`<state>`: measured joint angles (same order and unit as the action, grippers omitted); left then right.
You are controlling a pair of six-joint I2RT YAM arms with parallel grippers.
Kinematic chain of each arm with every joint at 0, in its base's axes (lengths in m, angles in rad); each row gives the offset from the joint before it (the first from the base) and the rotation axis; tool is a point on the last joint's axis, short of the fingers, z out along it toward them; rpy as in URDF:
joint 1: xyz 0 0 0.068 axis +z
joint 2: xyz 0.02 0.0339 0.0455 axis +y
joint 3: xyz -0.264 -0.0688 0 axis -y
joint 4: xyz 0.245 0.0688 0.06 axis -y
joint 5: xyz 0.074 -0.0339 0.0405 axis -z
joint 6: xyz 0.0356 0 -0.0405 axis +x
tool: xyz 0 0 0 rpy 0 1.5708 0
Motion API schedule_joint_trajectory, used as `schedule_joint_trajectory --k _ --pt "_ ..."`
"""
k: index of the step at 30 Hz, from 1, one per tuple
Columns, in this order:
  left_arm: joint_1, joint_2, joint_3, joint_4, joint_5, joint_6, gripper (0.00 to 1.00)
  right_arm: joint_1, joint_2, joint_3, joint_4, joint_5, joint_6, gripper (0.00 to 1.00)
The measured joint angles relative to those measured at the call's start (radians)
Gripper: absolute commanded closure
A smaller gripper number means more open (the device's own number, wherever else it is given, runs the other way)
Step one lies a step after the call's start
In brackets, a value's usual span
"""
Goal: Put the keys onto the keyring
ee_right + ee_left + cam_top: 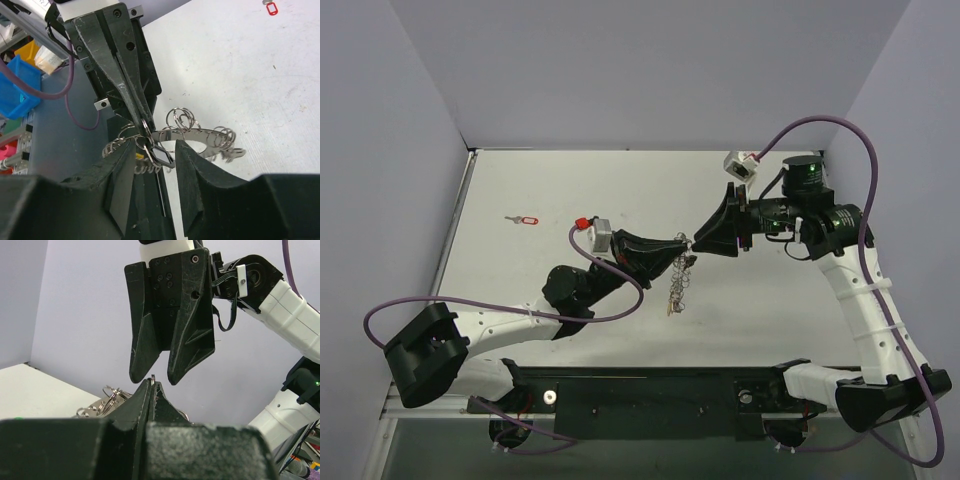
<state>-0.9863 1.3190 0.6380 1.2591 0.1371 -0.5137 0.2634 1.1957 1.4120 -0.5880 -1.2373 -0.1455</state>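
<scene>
Silvery keyring strung with many small rings and keys, pinched at its top in the closed tips of the left gripper, dangling beneath them in a chain-like bunch, dark-headed key hanging just below those tips, red-headed key lying flat, well apart to that gripper's left.

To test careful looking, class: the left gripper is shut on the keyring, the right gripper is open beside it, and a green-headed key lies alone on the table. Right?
No: the lone key on the table has a red head, not green; the top external view shows it. The left gripper is shut on the keyring, the right gripper open beside it.
</scene>
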Motion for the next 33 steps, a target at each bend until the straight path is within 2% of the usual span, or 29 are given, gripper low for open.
schedule_joint_trajectory --k 5,19,25,27,33 --pt "0.002 0.0 0.0 0.0 0.009 -0.015 1.0 0.019 0.0 0.0 -0.027 0.008 -0.052 0.73" --pt "0.006 0.009 -0.002 0.001 0.014 -0.04 1.0 0.048 0.002 -0.017 -0.039 0.013 -0.092 0.78" --pt "0.006 0.02 -0.002 0.001 0.018 -0.052 1.0 0.06 0.015 -0.017 -0.04 0.013 -0.092 0.9" --pt "0.007 0.021 -0.002 0.0 0.018 -0.053 1.0 0.06 0.018 -0.017 -0.041 0.01 -0.092 0.99" --pt "0.009 0.021 -0.002 0.0 0.016 -0.055 1.0 0.06 0.02 -0.017 -0.043 -0.001 -0.098 1.0"
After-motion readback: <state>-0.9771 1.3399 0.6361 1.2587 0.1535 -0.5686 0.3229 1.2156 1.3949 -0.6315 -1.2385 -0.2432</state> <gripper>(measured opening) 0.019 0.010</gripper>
